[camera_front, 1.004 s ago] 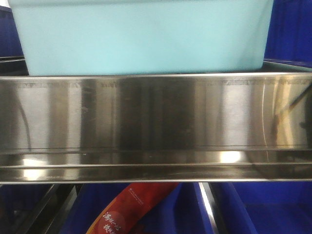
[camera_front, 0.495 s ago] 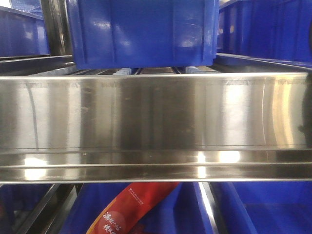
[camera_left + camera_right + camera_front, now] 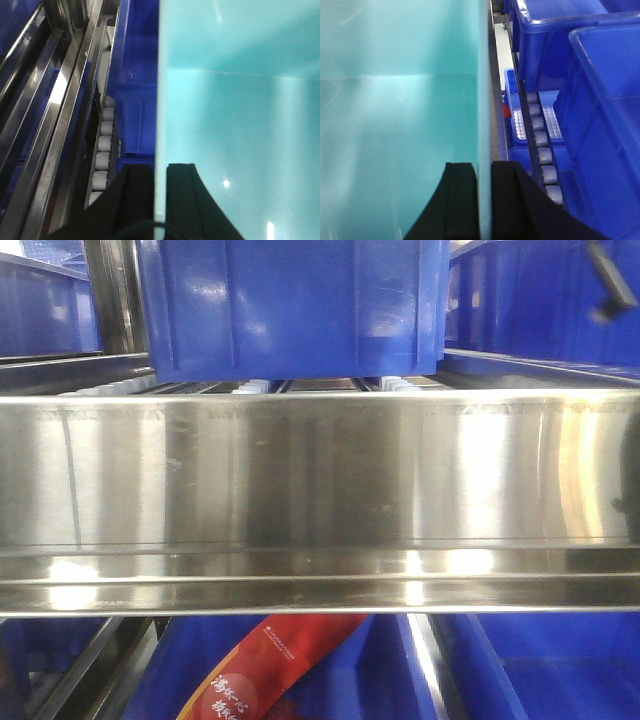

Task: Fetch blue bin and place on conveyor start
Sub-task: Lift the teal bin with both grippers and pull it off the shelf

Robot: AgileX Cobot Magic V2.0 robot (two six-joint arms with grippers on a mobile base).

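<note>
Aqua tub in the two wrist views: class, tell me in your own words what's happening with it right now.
Both arms are holding the blue bin. The left gripper has its fingers pinched over one side wall, and the right gripper grips the opposite wall the same way. Shelf rollers and a dark blue crate sit behind the steel rail. The conveyor start is not in view, so the placing is not yet done.
</note>
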